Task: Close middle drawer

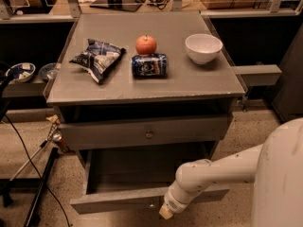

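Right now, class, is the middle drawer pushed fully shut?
No: the middle drawer stands pulled far out from the cabinet, with the claw down by its front.
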Controlling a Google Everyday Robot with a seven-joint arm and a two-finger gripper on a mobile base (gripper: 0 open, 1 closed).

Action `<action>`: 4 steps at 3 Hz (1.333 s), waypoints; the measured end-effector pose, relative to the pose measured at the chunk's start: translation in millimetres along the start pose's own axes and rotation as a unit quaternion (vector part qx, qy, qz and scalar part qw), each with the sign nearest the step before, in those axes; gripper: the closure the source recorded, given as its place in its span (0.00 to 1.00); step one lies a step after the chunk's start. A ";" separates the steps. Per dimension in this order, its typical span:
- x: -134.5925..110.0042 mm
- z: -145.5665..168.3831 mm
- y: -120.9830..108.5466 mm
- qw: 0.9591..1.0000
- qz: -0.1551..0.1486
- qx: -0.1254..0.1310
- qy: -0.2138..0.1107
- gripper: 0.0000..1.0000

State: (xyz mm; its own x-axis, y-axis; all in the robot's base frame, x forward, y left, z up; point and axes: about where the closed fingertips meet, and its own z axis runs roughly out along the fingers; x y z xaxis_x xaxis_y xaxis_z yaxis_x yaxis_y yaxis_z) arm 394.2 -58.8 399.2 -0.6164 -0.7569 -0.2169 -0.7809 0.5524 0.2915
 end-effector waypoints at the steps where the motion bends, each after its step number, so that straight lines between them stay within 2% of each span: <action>1: -10.1 -2.2 -5.5 1.000 -0.004 0.015 -0.006 1.00; 2: -10.1 -2.2 -5.5 1.000 -0.004 0.015 -0.006 1.00; 4: -44.9 -17.3 -26.8 0.998 -0.016 0.059 -0.033 1.00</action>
State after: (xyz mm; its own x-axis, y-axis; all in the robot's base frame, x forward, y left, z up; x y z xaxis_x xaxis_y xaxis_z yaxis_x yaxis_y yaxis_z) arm 444.6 -45.7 417.2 -0.5934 -0.7523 -0.2862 -0.8043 0.5686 0.1729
